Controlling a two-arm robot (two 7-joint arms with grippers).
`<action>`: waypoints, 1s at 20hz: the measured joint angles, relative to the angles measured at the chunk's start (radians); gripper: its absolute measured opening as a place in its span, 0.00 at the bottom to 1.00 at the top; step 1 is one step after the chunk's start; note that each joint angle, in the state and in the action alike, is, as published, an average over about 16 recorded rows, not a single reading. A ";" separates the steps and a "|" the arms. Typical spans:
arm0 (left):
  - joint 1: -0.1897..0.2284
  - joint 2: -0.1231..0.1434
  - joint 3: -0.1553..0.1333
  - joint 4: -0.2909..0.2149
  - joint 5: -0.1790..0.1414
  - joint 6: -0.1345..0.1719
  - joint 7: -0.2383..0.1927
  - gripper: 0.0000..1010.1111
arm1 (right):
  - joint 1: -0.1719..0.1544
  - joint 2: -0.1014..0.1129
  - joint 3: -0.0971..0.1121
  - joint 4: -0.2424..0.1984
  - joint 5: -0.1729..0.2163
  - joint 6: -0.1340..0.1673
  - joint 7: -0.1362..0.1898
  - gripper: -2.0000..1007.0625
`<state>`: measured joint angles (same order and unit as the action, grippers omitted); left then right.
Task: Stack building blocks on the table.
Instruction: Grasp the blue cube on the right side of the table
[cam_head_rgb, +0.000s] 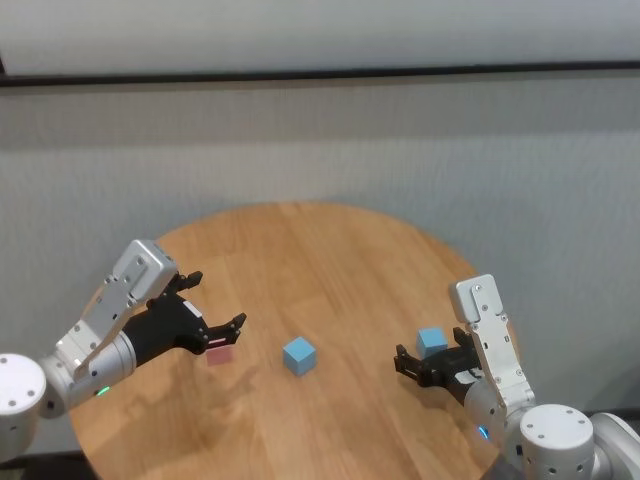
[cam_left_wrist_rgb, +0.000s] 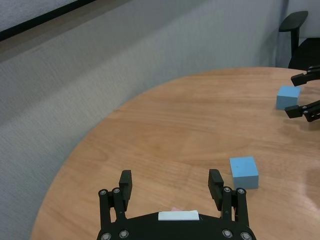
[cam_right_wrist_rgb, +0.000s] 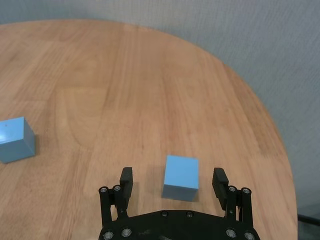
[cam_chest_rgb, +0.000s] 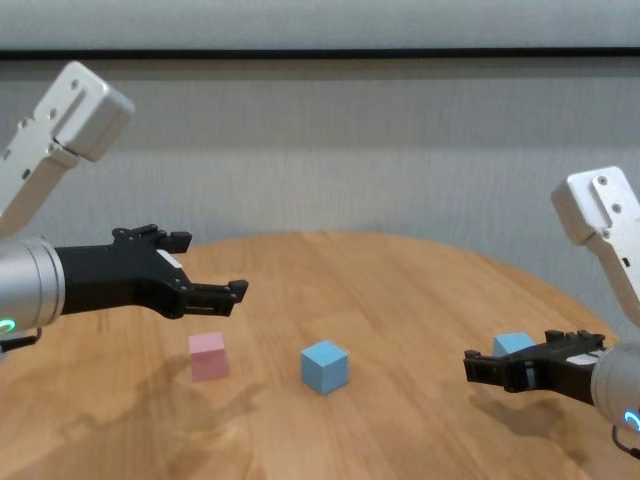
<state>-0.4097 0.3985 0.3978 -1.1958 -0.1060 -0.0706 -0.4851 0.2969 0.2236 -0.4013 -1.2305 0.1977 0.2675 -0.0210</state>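
On the round wooden table (cam_head_rgb: 330, 260) lie three building blocks. The pink one (cam_head_rgb: 220, 354) (cam_chest_rgb: 208, 355) sits at the left, and my left gripper (cam_head_rgb: 217, 300) (cam_chest_rgb: 210, 265) hovers open just above it with nothing held. A light blue block (cam_head_rgb: 299, 355) (cam_chest_rgb: 325, 366) rests in the middle, apart from both grippers. At the right, a second light blue block (cam_head_rgb: 431, 341) (cam_right_wrist_rgb: 181, 177) stands between the spread fingers of my open right gripper (cam_head_rgb: 410, 360) (cam_right_wrist_rgb: 173, 173), which is low over the table. The fingers show a gap on either side of that block.
A grey wall (cam_head_rgb: 320, 140) rises close behind the table. A black chair (cam_left_wrist_rgb: 295, 22) stands beyond the table's far right side. The table's curved edge (cam_right_wrist_rgb: 280, 150) runs just right of the right-hand block.
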 joint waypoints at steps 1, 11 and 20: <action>0.000 0.000 0.000 0.000 0.000 0.000 0.000 0.99 | 0.001 -0.001 0.001 0.003 -0.003 0.000 0.001 1.00; 0.000 0.000 0.000 0.000 0.000 0.000 0.000 0.99 | 0.011 -0.018 0.009 0.032 -0.031 -0.016 0.014 1.00; 0.000 0.000 0.000 0.000 0.000 0.000 0.000 0.99 | 0.021 -0.034 0.020 0.060 -0.051 -0.029 0.027 1.00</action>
<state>-0.4097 0.3985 0.3978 -1.1958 -0.1060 -0.0706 -0.4851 0.3182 0.1901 -0.3808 -1.1701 0.1463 0.2386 0.0064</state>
